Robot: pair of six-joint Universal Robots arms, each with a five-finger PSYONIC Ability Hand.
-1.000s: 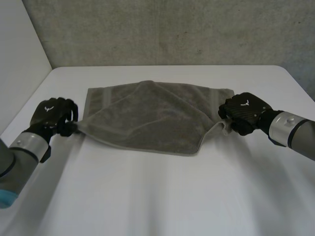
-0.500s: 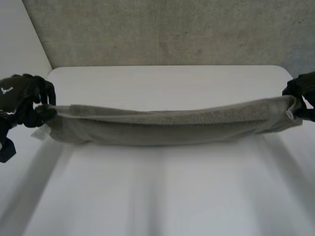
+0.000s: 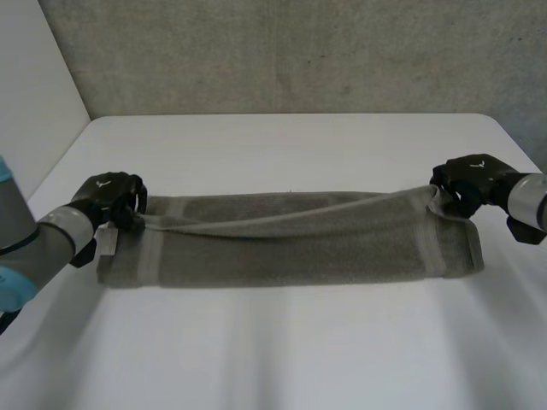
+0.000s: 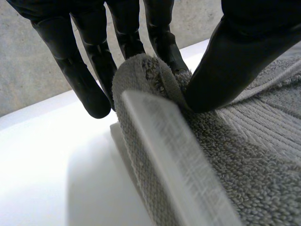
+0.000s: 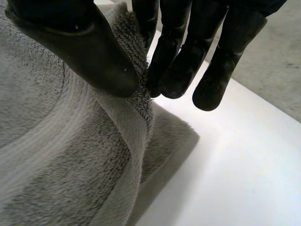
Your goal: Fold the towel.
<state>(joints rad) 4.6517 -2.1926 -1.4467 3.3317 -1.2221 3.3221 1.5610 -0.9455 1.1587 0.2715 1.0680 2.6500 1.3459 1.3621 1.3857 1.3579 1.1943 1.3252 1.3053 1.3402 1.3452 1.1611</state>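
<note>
Towel (image 3: 291,248) lies lengthwise, left to right across mid-frame, on the bench (image 3: 282,350).
Left robot hand (image 3: 109,198) pinches its upper-left corner, right robot hand (image 3: 470,179) its upper-right corner; one at each end.

The left arm (image 3: 43,243) reaches in from the robot's left. The left hand (image 3: 109,198) is knuckles-up, its thumb and fingers (image 4: 162,44) pinching one end of the towel (image 3: 291,243). The right arm (image 3: 526,198) comes in opposite. The right hand (image 3: 470,178) pinches the other end the same way. The two hands are well apart.
</note>
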